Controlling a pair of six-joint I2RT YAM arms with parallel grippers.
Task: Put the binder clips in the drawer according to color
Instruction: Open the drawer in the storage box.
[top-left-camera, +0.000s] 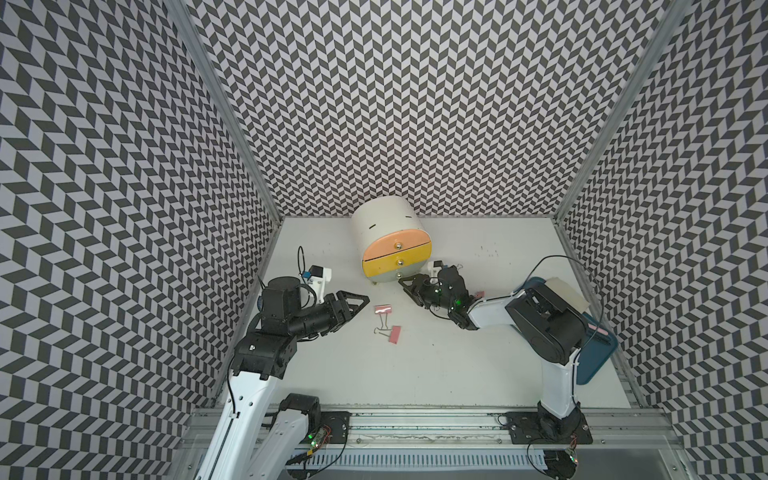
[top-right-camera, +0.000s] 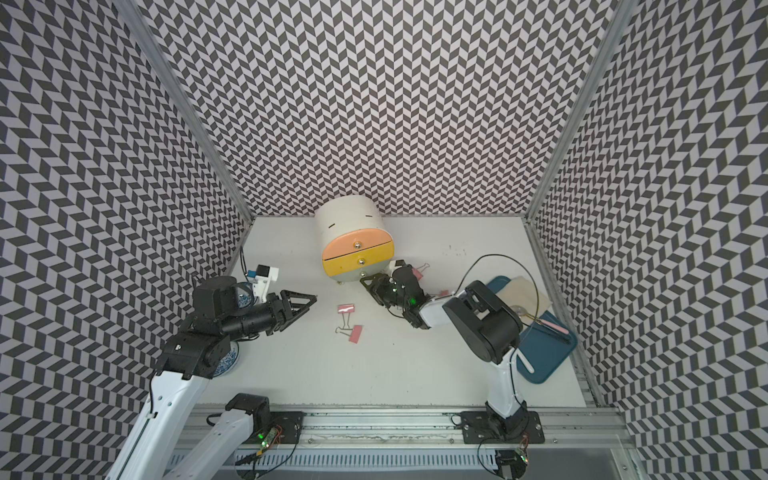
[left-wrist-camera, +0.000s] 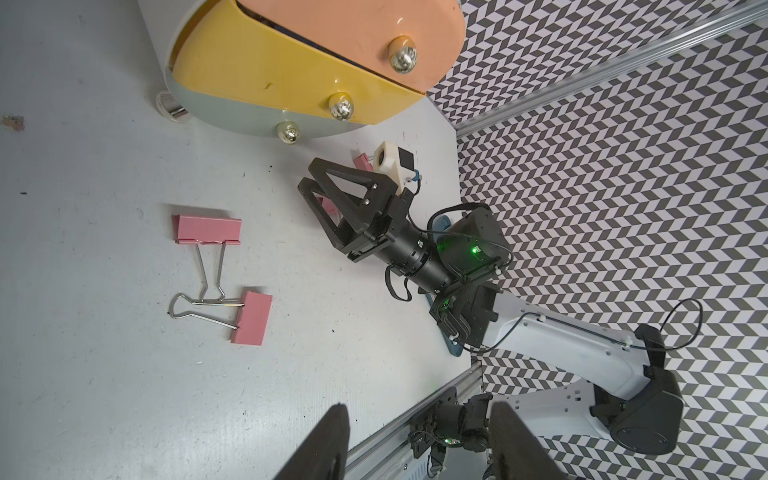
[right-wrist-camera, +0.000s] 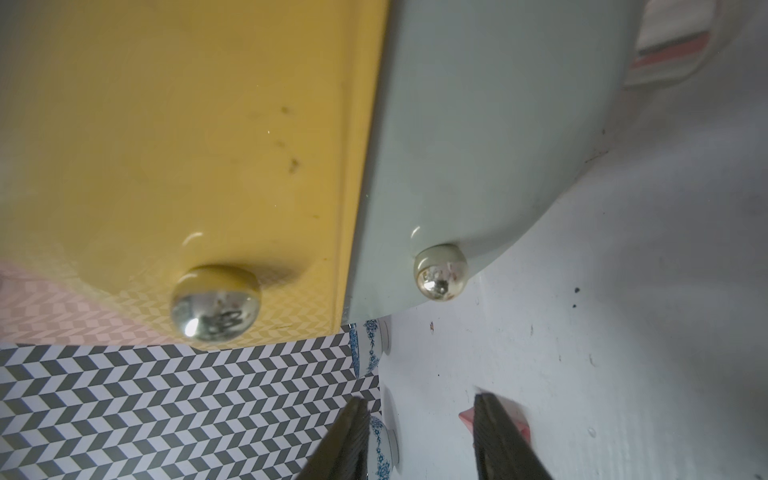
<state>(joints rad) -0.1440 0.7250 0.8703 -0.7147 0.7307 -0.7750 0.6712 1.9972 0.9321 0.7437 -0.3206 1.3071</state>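
Binder clips (top-left-camera: 383, 309): position to be stated. (First inspector)

Two pink ones are recorded on the table (top-left-camera: 436, 365), between the arms and in front of the drawer unit (top-left-camera: 386, 224), with their wire handles crossed. More pink is glimpsed behind the right claw (top-left-camera: 405, 284). No teal or blue clip is seen. (Second inspector)

Claws? (First inspector)

The left claw (top-left-camera: 363, 299) is found partly spread and empty, near the pair. The right claw's jaws are likewise parted, with nothing between them, and are pointed at the lowest drawer's knob (right-wrist-camera: 441, 272). The drawers appear shut, or nearly so. (Second inspector)

Handling? (First inspector)

Light, stiff, smooth-painted steel is judged, so slipping is to be expected. A hold across one body's flat sides is advised. The crossed handles may drag the neighbour along. (Second inspector)
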